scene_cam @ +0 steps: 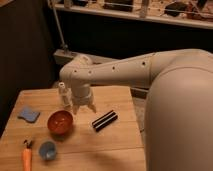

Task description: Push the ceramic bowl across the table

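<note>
The orange-red ceramic bowl [60,122] sits upright on the light wooden table [115,145], left of the middle. My gripper [84,108] hangs from the white arm just behind and to the right of the bowl, fingertips pointing down well above the tabletop. It is well above the bowl's rim and does not touch it.
A small blue cup [47,150] and an orange carrot-like object [26,158] lie at the front left. A blue sponge [29,114] lies at the left. A dark bar [105,120] lies right of the bowl. A small white bottle [63,93] stands behind the gripper.
</note>
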Available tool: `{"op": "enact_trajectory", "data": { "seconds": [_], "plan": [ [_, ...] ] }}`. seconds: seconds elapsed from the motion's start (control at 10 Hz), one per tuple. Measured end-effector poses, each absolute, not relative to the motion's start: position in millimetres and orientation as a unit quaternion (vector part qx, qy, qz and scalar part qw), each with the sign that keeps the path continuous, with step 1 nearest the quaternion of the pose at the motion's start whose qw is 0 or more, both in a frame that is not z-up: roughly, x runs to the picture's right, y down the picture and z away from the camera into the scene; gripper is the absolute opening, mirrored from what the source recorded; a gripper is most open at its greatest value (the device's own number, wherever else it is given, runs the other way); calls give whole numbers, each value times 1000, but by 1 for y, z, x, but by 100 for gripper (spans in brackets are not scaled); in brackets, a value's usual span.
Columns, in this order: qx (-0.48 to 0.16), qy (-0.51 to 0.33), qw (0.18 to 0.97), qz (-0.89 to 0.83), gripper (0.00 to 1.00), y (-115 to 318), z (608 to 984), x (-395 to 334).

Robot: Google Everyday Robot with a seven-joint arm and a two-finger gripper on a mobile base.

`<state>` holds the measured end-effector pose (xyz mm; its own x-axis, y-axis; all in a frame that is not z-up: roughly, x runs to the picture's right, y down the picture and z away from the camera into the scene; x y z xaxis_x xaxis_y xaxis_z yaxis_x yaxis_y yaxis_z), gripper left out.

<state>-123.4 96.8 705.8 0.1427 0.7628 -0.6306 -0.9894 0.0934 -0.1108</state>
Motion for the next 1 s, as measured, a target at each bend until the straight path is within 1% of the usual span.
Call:
{"op": "enact_trajectory", "data": {
  "seconds": [0.3, 0.7, 1.0],
  "plan": [
    [-254, 180, 777, 548, 65, 93, 708, -177],
    [-265, 172, 836, 448, 65, 124, 709, -241],
    [-267, 169, 868, 384, 65, 142, 723, -279]
  ]
}}
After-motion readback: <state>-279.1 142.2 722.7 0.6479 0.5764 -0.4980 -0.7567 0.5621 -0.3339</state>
